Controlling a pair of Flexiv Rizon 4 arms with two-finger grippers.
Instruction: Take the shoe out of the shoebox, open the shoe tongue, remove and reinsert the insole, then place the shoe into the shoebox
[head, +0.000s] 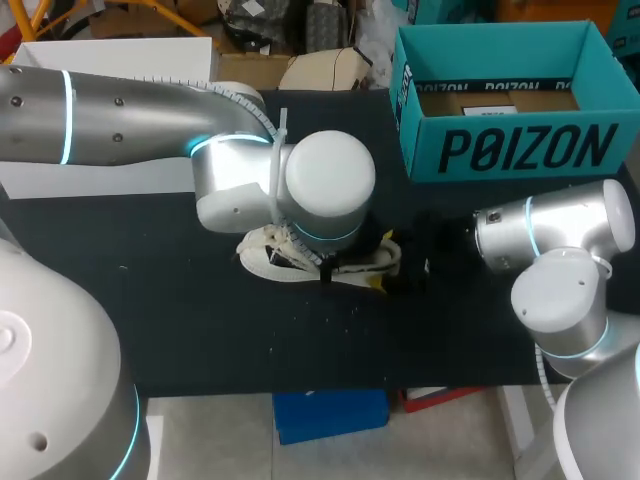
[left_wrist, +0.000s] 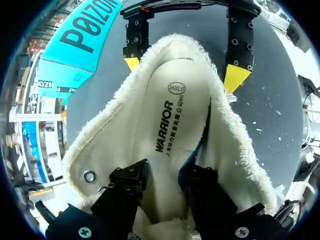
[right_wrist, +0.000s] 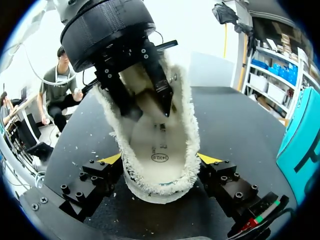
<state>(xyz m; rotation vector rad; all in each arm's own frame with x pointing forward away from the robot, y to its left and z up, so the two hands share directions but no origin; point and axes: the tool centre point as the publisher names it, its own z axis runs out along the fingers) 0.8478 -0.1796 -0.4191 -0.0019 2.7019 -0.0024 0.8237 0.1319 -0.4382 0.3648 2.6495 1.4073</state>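
Right wrist view: left pincer (right_wrist: 150, 110) points down inside shoe (right_wrist: 190, 140).

The shoe (left_wrist: 125, 125) is showing a shaggy cream fleece lining, woolly and rough along its rim, while its insole (left_wrist: 172, 145) is lying smooth and matt, perhaps pressed foam. The table (head: 200, 330) is looking matt black, flecked with pale lint. The shoebox (head: 520, 150) is presenting flat teal cardboard. The left arm (head: 130, 115) is gleaming in brushed silver metal with glossy white caps. The fingers (right_wrist: 227, 187) of the right gripper (right_wrist: 159, 159) are appearing matt black and bolted, with bright yellow tips.
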